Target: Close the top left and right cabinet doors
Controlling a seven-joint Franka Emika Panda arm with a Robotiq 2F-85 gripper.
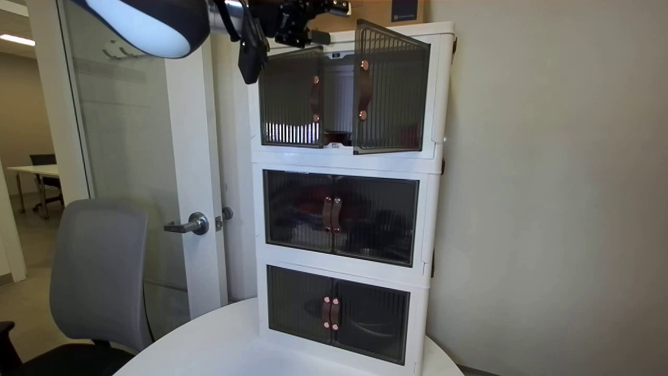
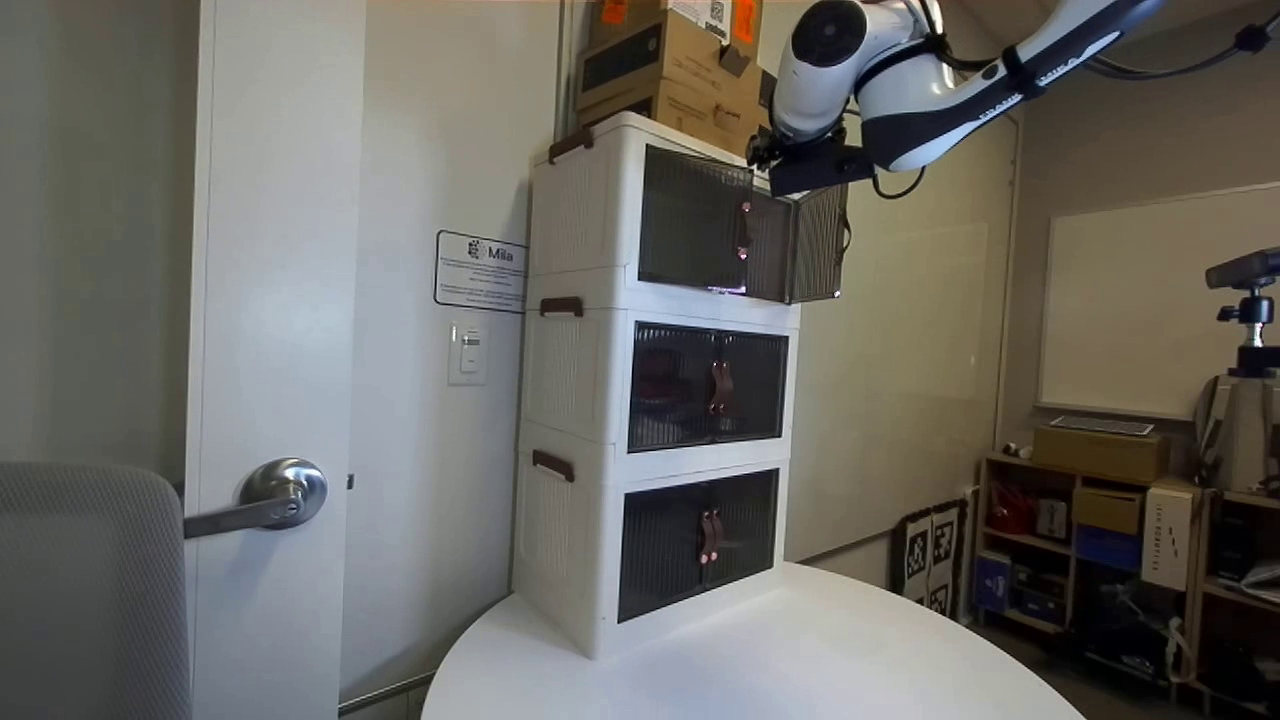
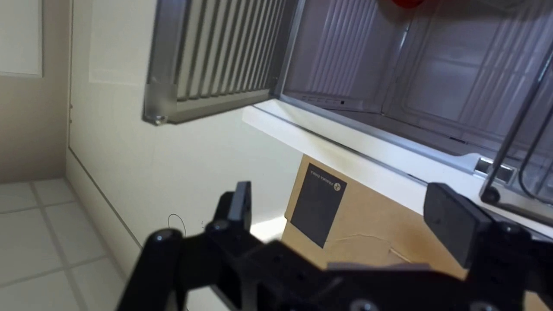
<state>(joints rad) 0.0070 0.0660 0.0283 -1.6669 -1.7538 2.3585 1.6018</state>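
Note:
The white three-tier cabinet (image 1: 344, 163) stands upright in both exterior views (image 2: 575, 220). Its top left door (image 1: 289, 99) is slightly ajar in an exterior view. Its top right door (image 1: 394, 99) stands open wider, swung outward, and also shows in an exterior view (image 2: 820, 245). In the wrist view, which looks upside down, the right door (image 3: 229, 52) is at the left and part of the left door (image 3: 533, 142) at the right edge. My gripper (image 3: 345, 214) is open and empty, near the cabinet's top front edge, apart from both doors. Its fingers are mostly hidden in an exterior view.
Cardboard boxes (image 2: 690, 90) sit on top of the cabinet, just beyond my fingers. The middle doors (image 1: 376, 219) and lowest doors (image 1: 370, 324) are shut. The cabinet stands on a round white table (image 1: 209, 344). A grey chair (image 1: 99, 271) and a door handle (image 1: 193, 224) are beside it.

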